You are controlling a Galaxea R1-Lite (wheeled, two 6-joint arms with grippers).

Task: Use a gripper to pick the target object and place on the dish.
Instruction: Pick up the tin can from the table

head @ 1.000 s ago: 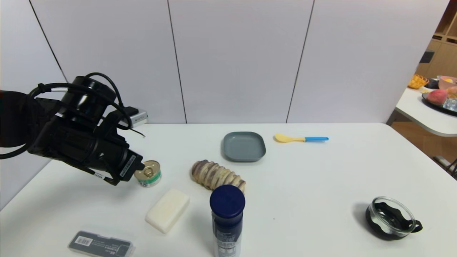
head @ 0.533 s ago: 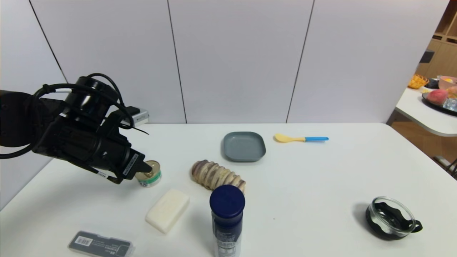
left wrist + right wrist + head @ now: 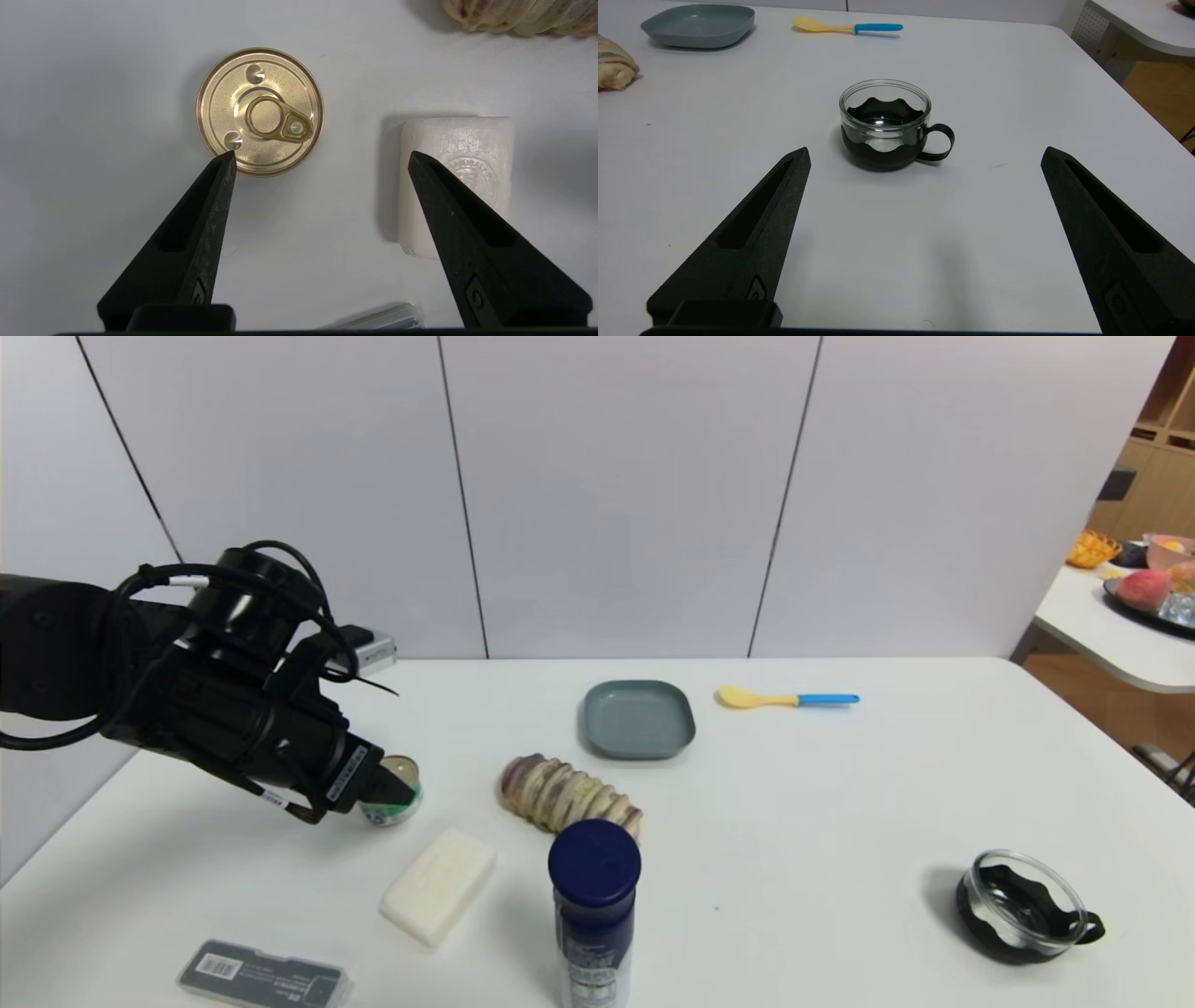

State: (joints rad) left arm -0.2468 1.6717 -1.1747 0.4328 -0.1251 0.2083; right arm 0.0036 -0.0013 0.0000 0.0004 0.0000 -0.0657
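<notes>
Across the table, the left end effector still hovers near the tin can, its fingers now widely spread and holding nothing; the right one waits spread near the glass cup. Beneath the left sits the tin can, ungrasped, so the left needs re-centring before descent.

Room type unclear; white table, panels.

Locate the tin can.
In the head view, the tin can stands on the table's left side, partly behind the left gripper, just beyond the white soap bar.
</notes>
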